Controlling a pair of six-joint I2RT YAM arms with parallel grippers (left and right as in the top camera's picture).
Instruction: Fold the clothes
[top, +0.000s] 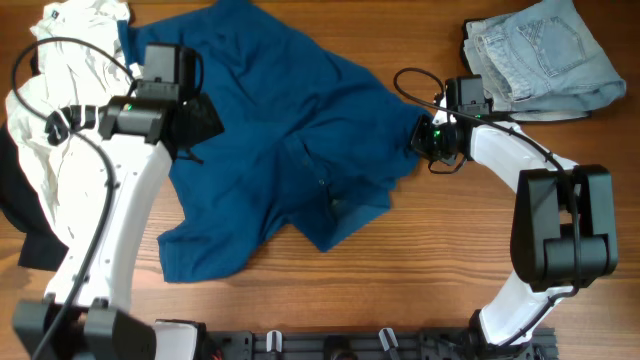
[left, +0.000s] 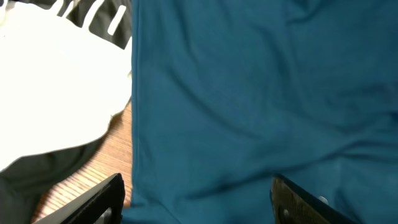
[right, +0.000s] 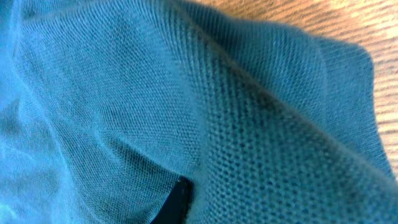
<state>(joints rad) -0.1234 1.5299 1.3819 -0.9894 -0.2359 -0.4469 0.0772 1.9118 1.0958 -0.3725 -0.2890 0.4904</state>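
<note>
The dark teal shirt (top: 290, 130) lies spread and rumpled across the middle of the table. My left gripper (top: 200, 118) hovers over its left part, open, and in the left wrist view its fingers (left: 109, 193) stand wide apart above the teal cloth (left: 249, 93) with nothing between them. At the shirt's right edge my right gripper (top: 422, 140) is shut on a fold of the fabric. Knit teal cloth (right: 236, 124) fills the right wrist view, and only one dark fingertip (right: 177, 200) shows. A white tee (top: 60, 70) lies at the back left.
A black garment (top: 20, 220) lies by the left edge, partly under the white tee (left: 56, 81). Folded pale-blue jeans (top: 540, 50) sit at the back right. Bare wooden table (top: 420, 260) shows in front of the shirt and to its right.
</note>
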